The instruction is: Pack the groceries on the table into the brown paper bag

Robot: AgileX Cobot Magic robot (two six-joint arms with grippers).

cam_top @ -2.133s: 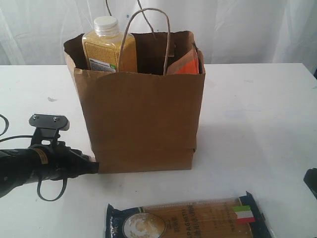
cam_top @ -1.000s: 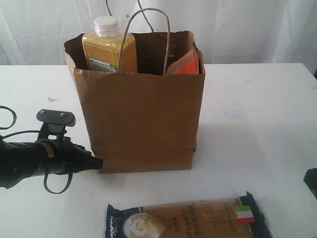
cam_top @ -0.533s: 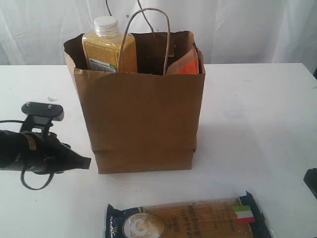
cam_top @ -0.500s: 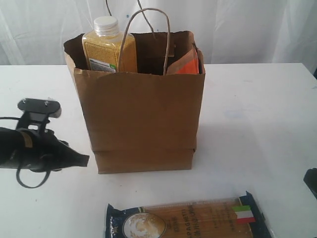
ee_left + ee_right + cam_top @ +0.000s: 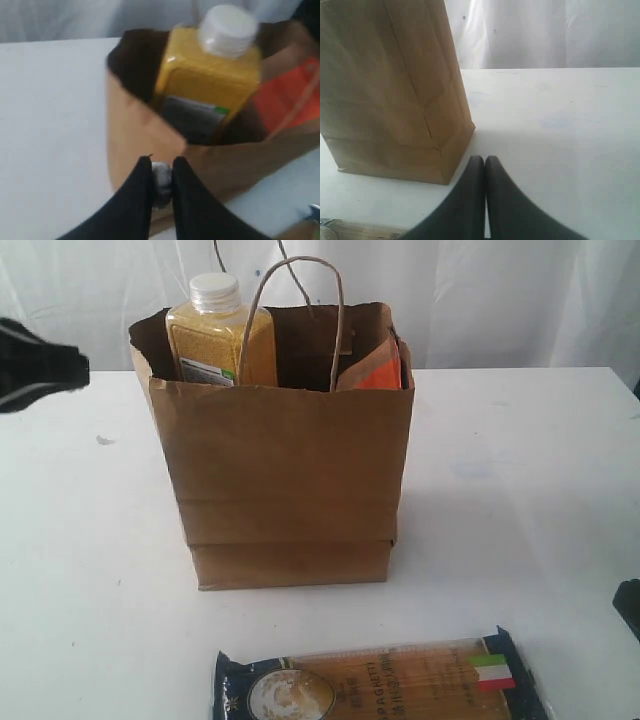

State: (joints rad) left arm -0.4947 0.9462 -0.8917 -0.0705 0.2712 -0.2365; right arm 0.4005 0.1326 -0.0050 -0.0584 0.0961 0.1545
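Bag (image 5: 290, 480) of creased brown kraft paper

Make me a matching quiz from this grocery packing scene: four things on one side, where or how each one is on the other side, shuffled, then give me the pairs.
Things:
1. white-capped bottle
2. spaghetti pack
3. orange-labelled pouch
4. right gripper

Places or states:
A. lying flat on the table, in front of the brown paper bag
B. jaws shut, well to the right of the bag
C. upright in the bag, cap above the rim
D. tucked inside the bag, at its right-hand wall in the exterior view

Pairs: 1-C, 2-A, 3-D, 4-B
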